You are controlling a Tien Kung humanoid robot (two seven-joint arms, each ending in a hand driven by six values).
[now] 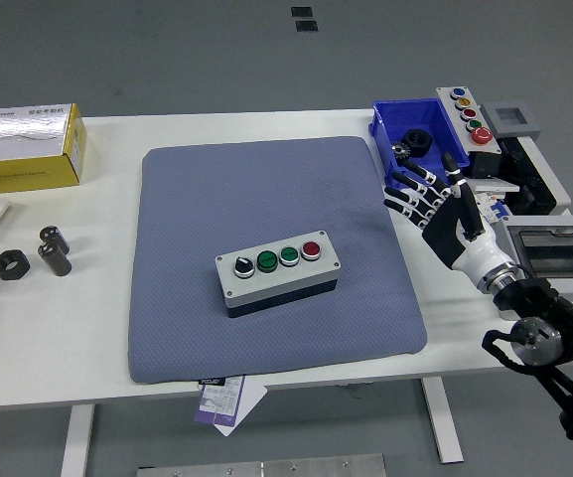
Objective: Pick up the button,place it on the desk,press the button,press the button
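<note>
Button box (pixel 280 269) is sitting on your grey mat (pixel 207 199), well left of and below your right hand (pixel 443 211). That hand is hovering beside the blue bin (pixel 390 119), fingers (pixel 409 195) spread and gripping nothing.

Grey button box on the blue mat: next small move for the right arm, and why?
Probably move the right robot hand right and up into the blue bin to grasp a dark part. The box already sits flat on the blue fabric mat, while the hand hovers open at the mat's right edge, well clear of the buttons.
</note>
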